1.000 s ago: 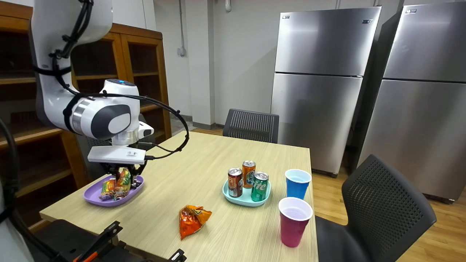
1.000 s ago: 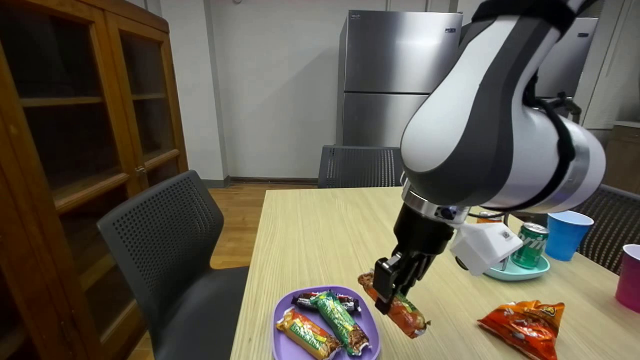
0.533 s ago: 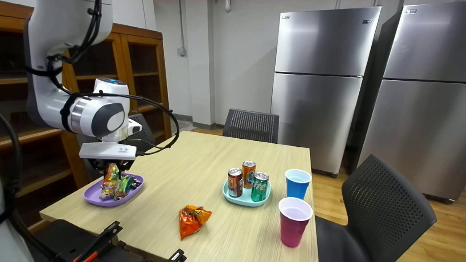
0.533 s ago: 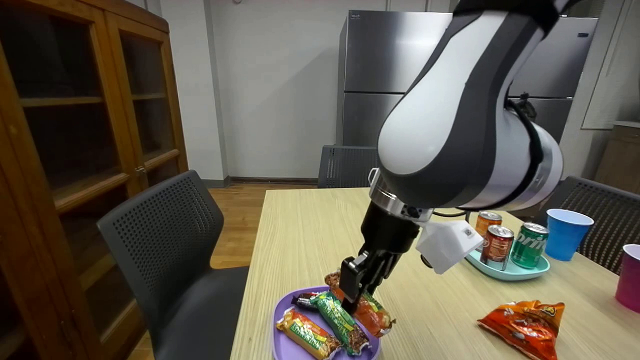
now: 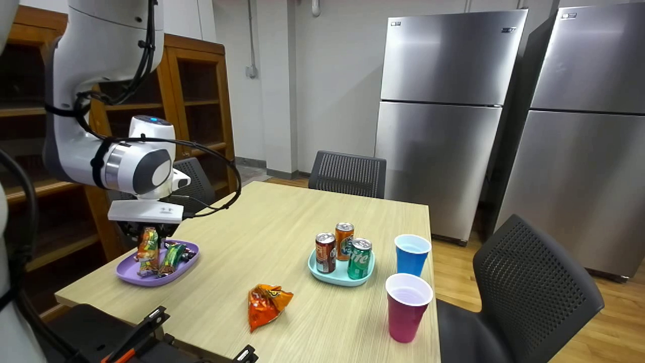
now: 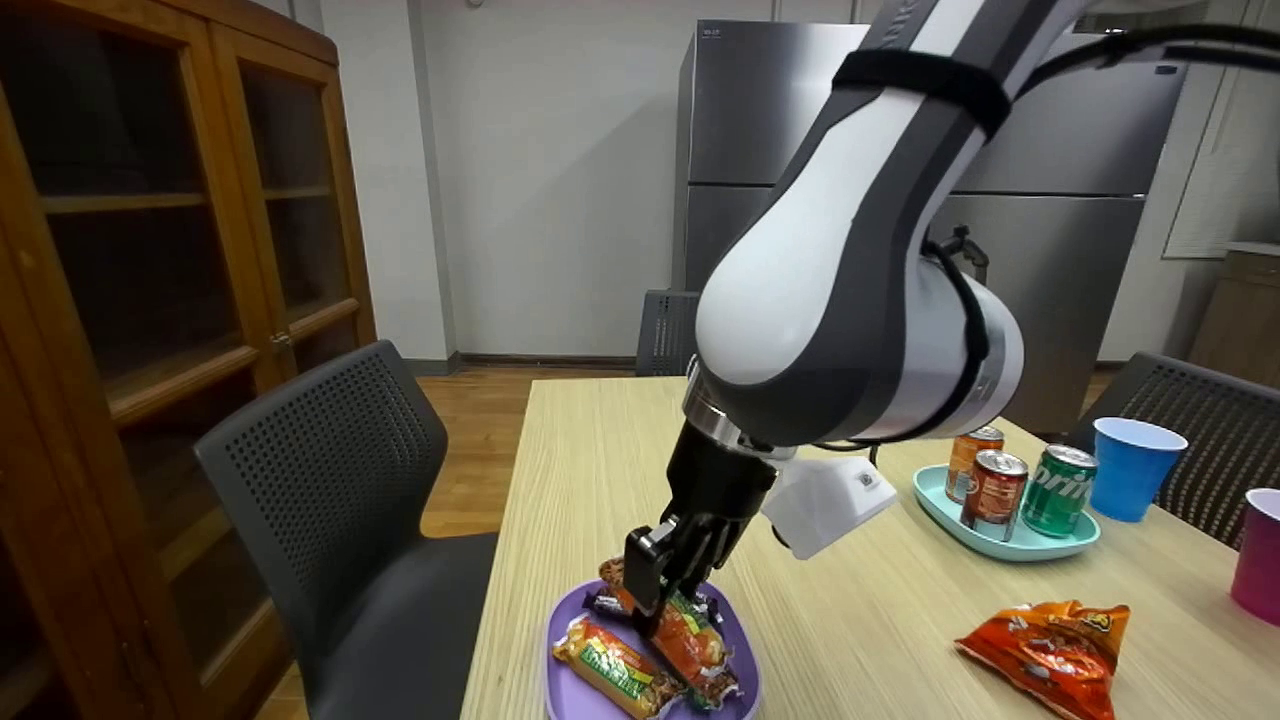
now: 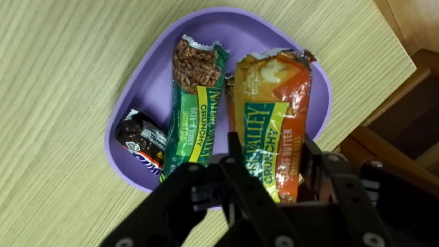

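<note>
- Gripper (image 7: 272, 140): jaws closed on the peanut bar (image 7: 267, 85), meeting its wrapper at nine and three o'clock in the wrist view.
- The peanut bar: held over the purple tray (image 7: 236, 27), toward its three o'clock side; contact with the bars beneath cannot be judged.
- Yellow bar (image 6: 615, 668): in the tray, largely hidden under the held one in the wrist view.
- Green bar (image 7: 192, 130): in the tray, at nine o'clock from the held one.
- Dark bar (image 7: 139, 132): near the tray's eight o'clock edge.
- Orange bag (image 5: 267, 307): on the table (image 5: 252, 237), four o'clock from the tray in an exterior view.
- Teal dish (image 5: 340, 275): three o'clock from the tray, bearing upright cans: brown can (image 5: 325, 256) at nine, orange can (image 5: 344, 242) at twelve, green can (image 5: 359, 259) at three.
- Blue cup (image 5: 410, 259) and pink cup (image 5: 405, 317): three and four o'clock from the dish.
</note>
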You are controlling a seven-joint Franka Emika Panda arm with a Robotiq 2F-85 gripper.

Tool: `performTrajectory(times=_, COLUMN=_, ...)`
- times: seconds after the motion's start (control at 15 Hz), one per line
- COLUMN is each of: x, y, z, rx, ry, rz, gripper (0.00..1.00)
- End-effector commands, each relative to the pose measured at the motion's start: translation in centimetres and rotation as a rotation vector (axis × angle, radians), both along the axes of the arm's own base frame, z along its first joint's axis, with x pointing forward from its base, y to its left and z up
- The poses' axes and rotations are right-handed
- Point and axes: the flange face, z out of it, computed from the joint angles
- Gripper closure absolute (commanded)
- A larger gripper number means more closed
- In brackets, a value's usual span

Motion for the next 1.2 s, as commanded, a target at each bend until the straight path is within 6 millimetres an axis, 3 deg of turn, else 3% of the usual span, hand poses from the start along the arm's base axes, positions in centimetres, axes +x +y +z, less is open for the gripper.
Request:
performTrajectory(times=0.0, x=1.1, y=1.7, z=-1.3, rx=-0.005, ry=0.019, rz=-0.015, gripper=0.83)
performTrajectory(times=0.53, x=1.6, y=2.0, z=-4.3, rx=-0.063, ry=0.024, rz=-0.005, gripper=0.83)
performTrajectory(times=0.6, x=1.6, y=2.1, z=-4.4, rx=-0.062, ry=0.028, rz=-0.005, gripper=0.33)
performTrajectory(times=0.73, x=1.4, y=2.3, z=-4.2, rx=-0.053, ry=0.030, rz=0.000, gripper=0.26)
performTrajectory(times=0.93, x=1.1, y=2.4, z=-3.4, rx=-0.035, ry=0.016, rz=0.017, gripper=0.04)
performTrajectory(times=1.13, x=0.6, y=2.6, z=-2.0, rx=0.008, ry=0.033, rz=0.030, gripper=0.00)
